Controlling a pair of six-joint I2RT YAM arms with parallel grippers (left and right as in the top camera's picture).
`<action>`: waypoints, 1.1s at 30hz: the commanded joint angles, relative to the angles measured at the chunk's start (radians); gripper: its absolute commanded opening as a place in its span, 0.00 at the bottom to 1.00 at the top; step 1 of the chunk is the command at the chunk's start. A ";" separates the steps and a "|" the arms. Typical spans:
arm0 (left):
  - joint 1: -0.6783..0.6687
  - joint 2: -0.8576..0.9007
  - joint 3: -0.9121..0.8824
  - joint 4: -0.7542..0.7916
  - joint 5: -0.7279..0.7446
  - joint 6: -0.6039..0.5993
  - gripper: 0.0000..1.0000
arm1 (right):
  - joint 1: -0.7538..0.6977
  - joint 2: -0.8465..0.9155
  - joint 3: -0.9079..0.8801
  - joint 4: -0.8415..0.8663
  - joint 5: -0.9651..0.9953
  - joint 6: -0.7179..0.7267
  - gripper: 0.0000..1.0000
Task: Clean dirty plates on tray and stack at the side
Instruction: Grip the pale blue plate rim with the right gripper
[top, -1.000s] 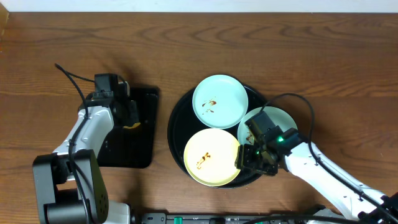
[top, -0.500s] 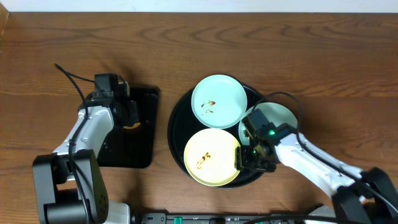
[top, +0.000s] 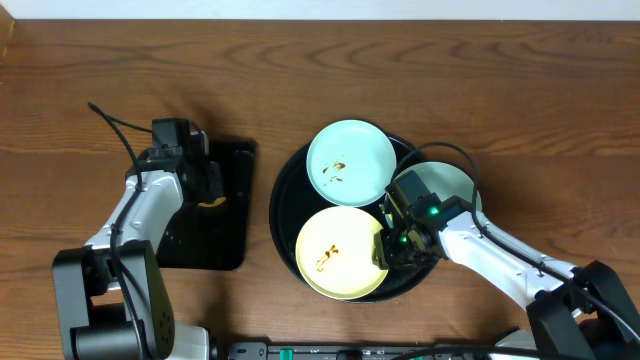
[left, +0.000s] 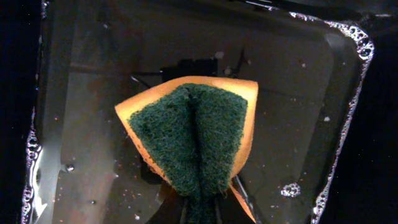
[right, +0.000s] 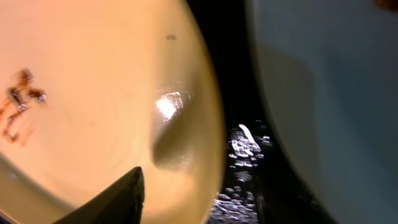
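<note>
Shifting left to the yellow plate, the right gripper, opening unclear, seems ready to grip; the left gripper clamps the sponge.

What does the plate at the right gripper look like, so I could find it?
Start at the large round black tray on the wooden table. Of its three small plates, take the yellow plate at the edge nearest the robot, the right gripper at its rim. Both neighbours, the far plate and the right-hand plate, are pale blue.
</note>
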 joint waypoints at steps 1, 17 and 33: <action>-0.003 -0.011 0.026 0.002 -0.005 -0.013 0.08 | -0.011 0.024 -0.011 0.034 0.028 -0.053 0.59; -0.003 -0.011 0.026 -0.010 -0.005 -0.013 0.07 | -0.018 0.024 -0.011 0.126 0.077 -0.075 0.01; -0.214 -0.169 0.043 -0.125 0.006 -0.084 0.07 | -0.018 0.024 -0.011 0.143 0.122 -0.074 0.01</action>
